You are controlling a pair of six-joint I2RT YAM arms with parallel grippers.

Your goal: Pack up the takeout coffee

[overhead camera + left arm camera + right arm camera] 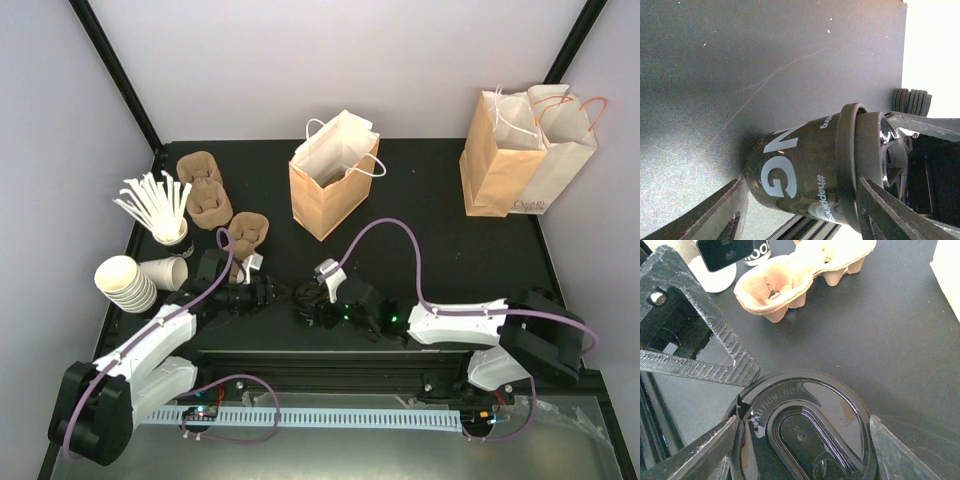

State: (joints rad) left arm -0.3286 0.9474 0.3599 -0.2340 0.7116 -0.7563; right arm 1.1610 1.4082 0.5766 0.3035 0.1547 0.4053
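The takeout coffee (304, 294) stands on the black table between my two grippers. In the left wrist view it (800, 170) shows its black band with white letters and its black lid. My left gripper (268, 292) is open and rolled on its side, one finger by the cup's base and one finger (890, 210) at the lid rim. In the right wrist view the glossy lid (810, 425) fills the gap between my right gripper's (804, 422) fingers, which touch the rim on both sides from above. The left finger (705, 355) sits at the lid's left edge.
An open brown paper bag (330, 185) stands behind the cup, and two more bags (525, 150) stand at the back right. Brown pulp carriers (205, 190) (245, 230) lie at the left; one shows in the right wrist view (800, 275). Stacked white cups (125, 282) and a cup of stirrers (160, 205) stand far left.
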